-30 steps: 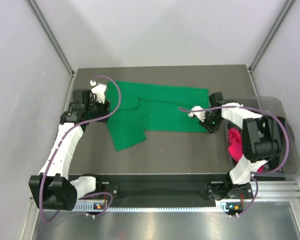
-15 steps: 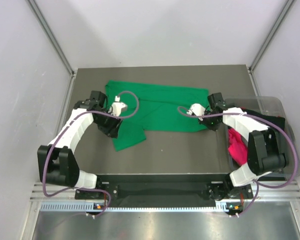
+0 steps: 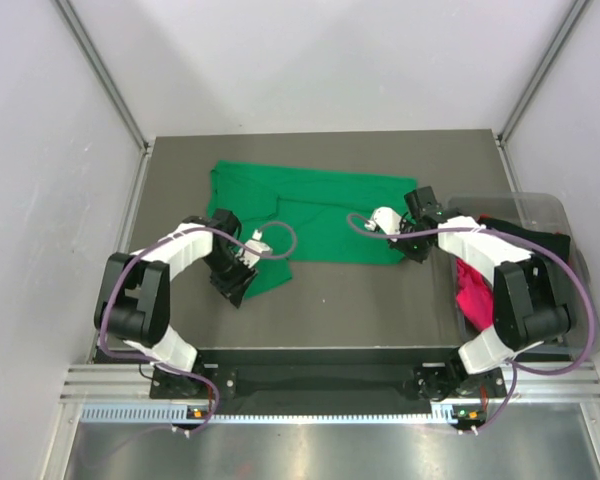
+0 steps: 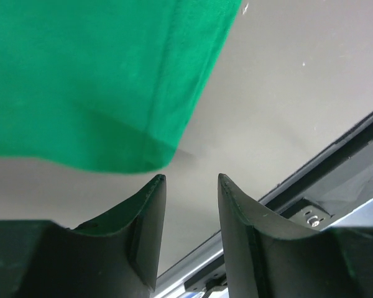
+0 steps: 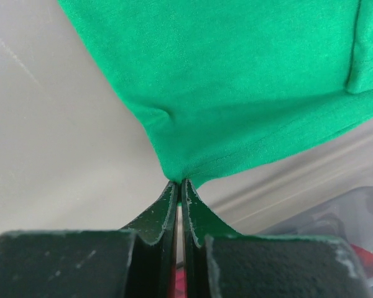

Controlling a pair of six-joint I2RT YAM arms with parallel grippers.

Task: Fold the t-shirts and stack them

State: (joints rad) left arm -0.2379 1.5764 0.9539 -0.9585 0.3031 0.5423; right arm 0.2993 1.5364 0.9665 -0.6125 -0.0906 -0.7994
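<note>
A bright green t-shirt [image 3: 320,215] lies spread across the dark table. My right gripper [image 3: 415,248] is shut on its near right hem corner, and the wrist view shows the green fabric [image 5: 236,74] pinched at the fingertips [image 5: 179,182]. My left gripper [image 3: 232,288] is open and empty at the shirt's near left flap. In the left wrist view the green hem corner [image 4: 87,81] lies just beyond the fingertips [image 4: 188,179] without touching them. A magenta-pink shirt [image 3: 470,290] and a black one [image 3: 525,235] lie in the bin.
A clear plastic bin [image 3: 555,215] stands at the table's right edge, close to my right arm, and its rim shows in the right wrist view [image 5: 336,211]. The table's near edge rail [image 4: 336,180] runs just beyond my left gripper. Grey walls enclose the table.
My left arm has swung from the shirt's far left corner down to its near left flap. My right gripper has shifted slightly left with the hem corner in it.
</note>
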